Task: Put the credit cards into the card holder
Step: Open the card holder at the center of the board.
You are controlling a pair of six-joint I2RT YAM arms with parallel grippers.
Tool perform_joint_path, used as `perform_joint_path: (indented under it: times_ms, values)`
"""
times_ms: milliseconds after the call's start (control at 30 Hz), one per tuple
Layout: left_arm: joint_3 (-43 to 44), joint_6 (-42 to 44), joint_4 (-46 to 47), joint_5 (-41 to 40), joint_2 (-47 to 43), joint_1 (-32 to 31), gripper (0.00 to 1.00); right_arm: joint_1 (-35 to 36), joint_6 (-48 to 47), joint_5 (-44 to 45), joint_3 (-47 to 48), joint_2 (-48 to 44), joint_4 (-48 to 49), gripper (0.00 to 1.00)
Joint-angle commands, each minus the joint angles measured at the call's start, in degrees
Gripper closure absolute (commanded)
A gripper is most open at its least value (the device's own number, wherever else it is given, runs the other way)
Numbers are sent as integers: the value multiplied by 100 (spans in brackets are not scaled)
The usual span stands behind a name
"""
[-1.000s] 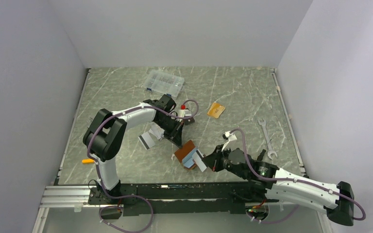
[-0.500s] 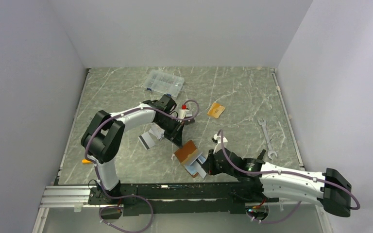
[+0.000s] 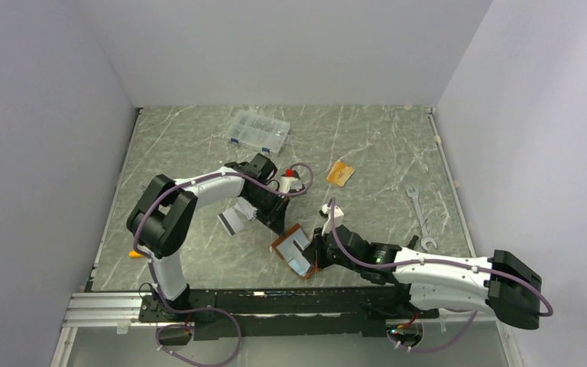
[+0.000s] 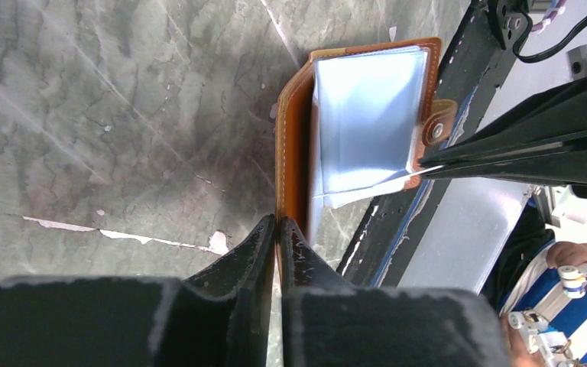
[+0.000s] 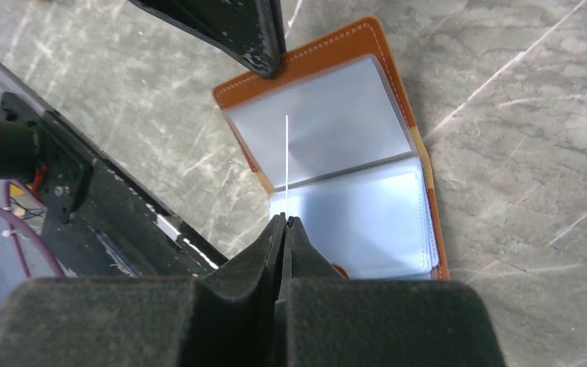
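Note:
The brown leather card holder (image 3: 294, 243) lies open near the table's front, its silvery sleeves up (image 5: 351, 130). My left gripper (image 3: 279, 222) is shut on the edge of its leather cover (image 4: 290, 153), fingertips together (image 4: 277, 225). My right gripper (image 3: 318, 248) is shut on a silver credit card, seen edge-on as a thin white line (image 5: 287, 153) standing over the sleeves at the fold. Another silver card with a dark stripe (image 3: 231, 220) lies left of the left gripper. An orange card (image 3: 340, 173) lies further back on the right.
A clear compartment box (image 3: 258, 131) stands at the back. A wrench (image 3: 420, 218) lies on the right. A small white and red object (image 3: 289, 178) sits by the left wrist. A small orange item (image 3: 138, 253) lies at the front left. The black base rail (image 5: 122, 214) runs just beside the holder.
My right arm has swung left and brought its card from beside the holder to over the open sleeves. The left gripper has stayed on the cover.

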Motion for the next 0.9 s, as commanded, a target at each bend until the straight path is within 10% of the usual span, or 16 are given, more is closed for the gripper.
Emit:
perform_joint_path:
  times_ms: [0, 267, 867]
  values:
    - [-6, 207, 28, -114, 33, -4, 77, 0, -40, -66, 113, 288, 403, 100]
    - [-80, 179, 38, 530, 17, 150, 60, 0, 91, -22, -56, 248, 399, 100]
    - [56, -81, 194, 958, 858, -18, 72, -4, 304, -2, -689, -526, 390, 100]
